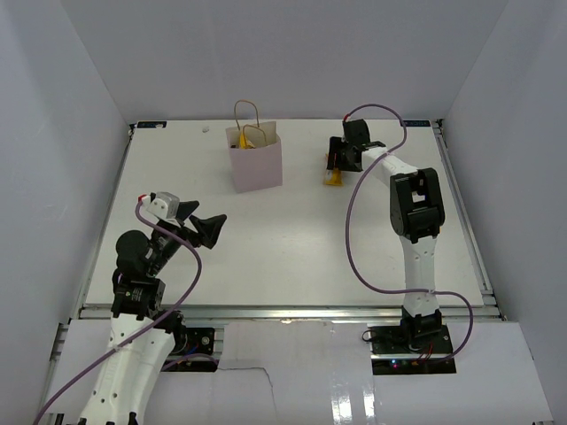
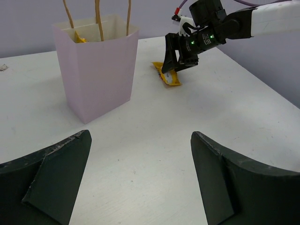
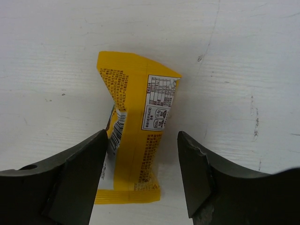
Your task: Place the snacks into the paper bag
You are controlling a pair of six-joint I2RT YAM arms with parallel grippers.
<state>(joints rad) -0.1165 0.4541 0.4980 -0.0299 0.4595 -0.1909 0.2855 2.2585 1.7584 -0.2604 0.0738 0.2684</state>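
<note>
Two claws showed in my overhead view. At 9 o'clock from the middle of the table (image 1: 292,257), the left claw (image 1: 211,230) hovered with its jaws spread wide, holding nothing. At 11 o'clock the pink paper bag (image 1: 257,164) stood upright, with a yellow snack (image 2: 79,38) visible inside its mouth. At 2 o'clock the right claw (image 1: 338,162) sat low over a yellow-orange snack (image 3: 133,93) lying flat on the table, jaws apart on either side of it.

The paper bag (image 1: 257,164) is showing pale pink. The snack packet (image 3: 136,154) is showing yellow-orange, with white panels of black print.
</note>
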